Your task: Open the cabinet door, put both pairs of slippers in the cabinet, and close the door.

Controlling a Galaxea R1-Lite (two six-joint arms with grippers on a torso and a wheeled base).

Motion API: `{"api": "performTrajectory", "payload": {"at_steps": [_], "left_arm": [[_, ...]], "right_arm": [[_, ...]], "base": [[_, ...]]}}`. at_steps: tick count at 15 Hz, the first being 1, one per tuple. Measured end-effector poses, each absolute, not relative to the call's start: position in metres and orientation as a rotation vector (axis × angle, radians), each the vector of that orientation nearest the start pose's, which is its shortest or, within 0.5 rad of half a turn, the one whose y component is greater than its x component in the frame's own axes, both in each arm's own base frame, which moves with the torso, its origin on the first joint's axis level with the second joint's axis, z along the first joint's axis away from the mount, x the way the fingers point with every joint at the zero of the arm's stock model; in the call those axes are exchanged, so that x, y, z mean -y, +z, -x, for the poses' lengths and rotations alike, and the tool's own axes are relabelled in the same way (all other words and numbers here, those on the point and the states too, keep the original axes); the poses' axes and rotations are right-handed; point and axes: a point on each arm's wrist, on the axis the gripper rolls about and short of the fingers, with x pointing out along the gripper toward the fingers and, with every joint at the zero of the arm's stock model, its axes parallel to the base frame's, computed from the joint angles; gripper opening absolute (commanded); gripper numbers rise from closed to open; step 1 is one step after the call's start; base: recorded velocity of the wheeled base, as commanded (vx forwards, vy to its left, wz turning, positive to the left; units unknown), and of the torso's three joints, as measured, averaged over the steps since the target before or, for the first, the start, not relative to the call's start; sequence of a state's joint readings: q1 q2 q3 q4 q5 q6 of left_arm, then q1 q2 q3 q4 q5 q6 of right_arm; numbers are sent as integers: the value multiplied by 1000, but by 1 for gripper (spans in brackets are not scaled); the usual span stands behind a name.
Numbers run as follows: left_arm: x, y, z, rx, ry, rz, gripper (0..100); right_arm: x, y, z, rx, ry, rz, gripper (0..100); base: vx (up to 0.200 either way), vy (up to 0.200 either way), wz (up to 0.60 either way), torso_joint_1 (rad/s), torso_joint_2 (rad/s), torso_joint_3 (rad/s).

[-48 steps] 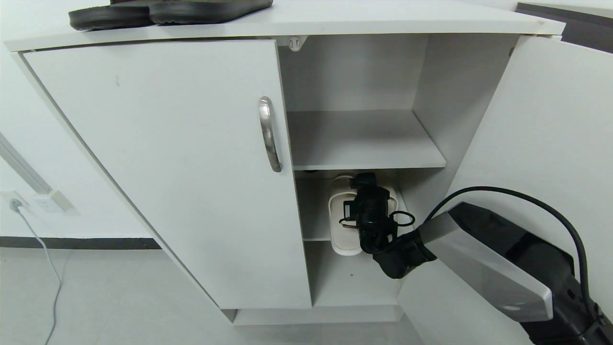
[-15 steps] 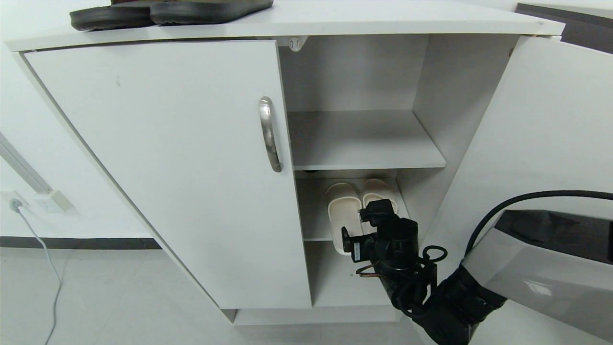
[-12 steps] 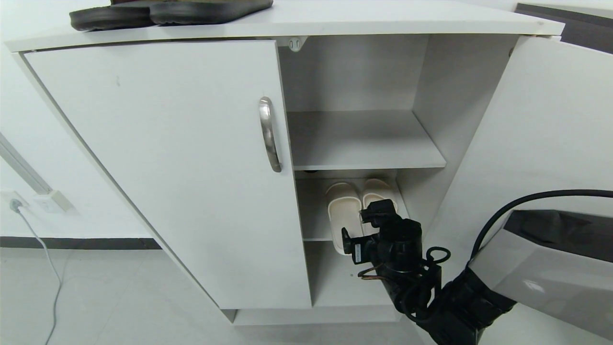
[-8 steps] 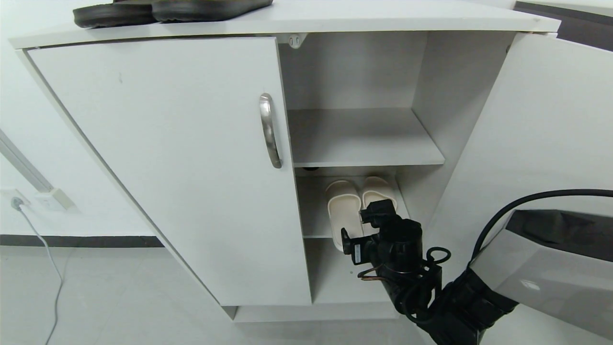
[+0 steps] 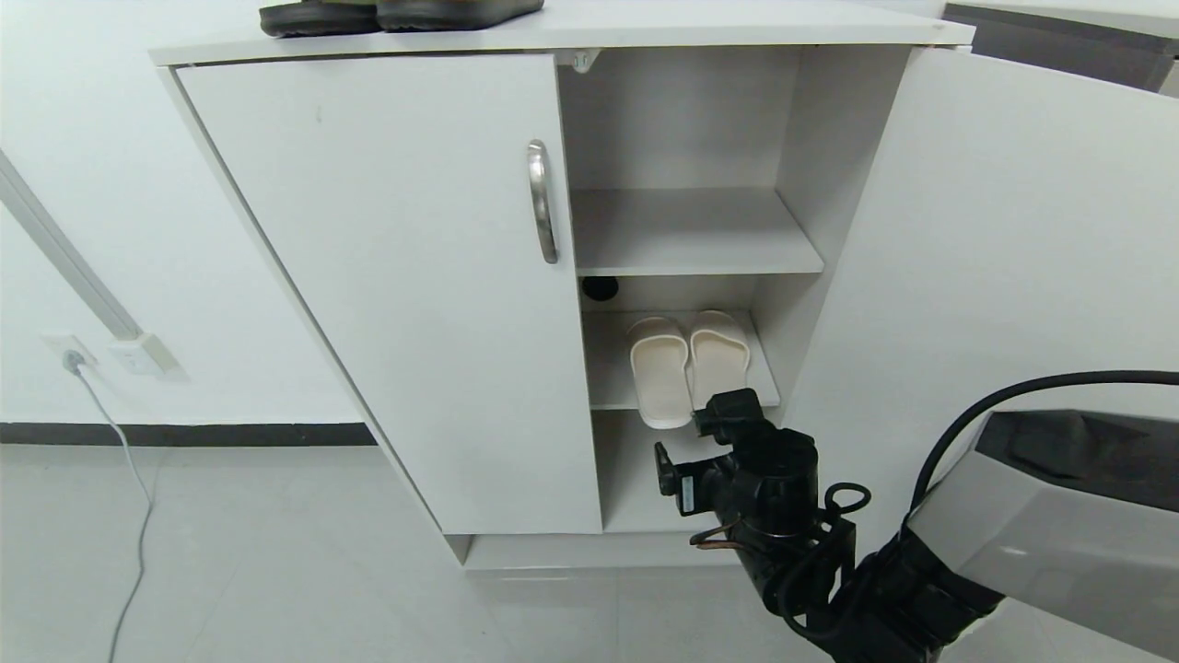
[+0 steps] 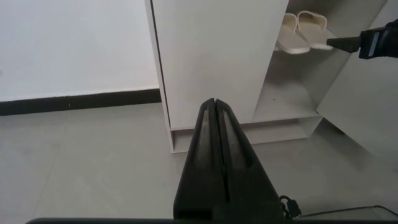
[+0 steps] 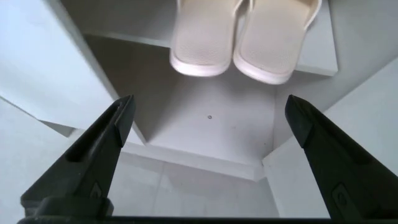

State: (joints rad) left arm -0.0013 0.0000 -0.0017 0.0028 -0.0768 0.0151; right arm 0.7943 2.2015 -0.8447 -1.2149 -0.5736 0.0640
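**White two-door cabinet (image 5: pixel 737 23): cream pair in, dark pair up top**

The cabinet stands with its wide white right-hand door (image 5: pixel 995 258) swung open and its white left-hand door (image 5: pixel 396 276) shut. The pair of cream foam slippers (image 5: pixel 689 364) lies side by side on the white middle shelf (image 5: pixel 608 368), toes inward. The pair of dark rubber slippers (image 5: pixel 442 11) sits on the cabinet's top, above the shut door.

My right gripper (image 5: pixel 697 440) hangs just outside the opening, below the cream pair, its fingers spread wide and holding nothing. My left gripper (image 6: pixel 215 109) is low over the floor, well apart from the cabinet, its fingers pressed together and empty.

As I judge it, the dark pair comes next, and that is where trouble lies. The right arm is near the open door and could knock it as it lifts. The cream heels overhang the shelf's front edge, so a brushing arm could drag them off, or the closing door could catch them.

The dark pair is cut off by the head view's upper edge, so I cannot see how it lies. A small dark round object (image 5: pixel 600 287) under the white upper shelf (image 5: pixel 691 230) is too small for me to identify.
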Motion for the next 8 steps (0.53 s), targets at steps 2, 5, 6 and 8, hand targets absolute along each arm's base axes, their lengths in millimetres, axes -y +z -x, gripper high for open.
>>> {"api": "performTrajectory", "payload": {"at_steps": [2, 5, 6, 8], "left_arm": [[2, 76, 23, -1, -79, -15, 0], [2, 76, 23, -1, -79, -18, 0], [2, 76, 23, -1, -80, -20, 0], [2, 76, 23, -1, -82, -20, 0]], "right_arm": [[-266, 75, -278, -116, 218, 29, 100], [-264, 77, -276, -116, 219, 25, 100], [-264, 78, -275, -115, 220, 23, 100], [-263, 78, -274, -116, 221, 21, 100]], "base": [[0, 0, 0, 0, 0, 0], [0, 0, 0, 0, 0, 0], [0, 0, 0, 0, 0, 0], [0, 0, 0, 1, 1, 50]]}}
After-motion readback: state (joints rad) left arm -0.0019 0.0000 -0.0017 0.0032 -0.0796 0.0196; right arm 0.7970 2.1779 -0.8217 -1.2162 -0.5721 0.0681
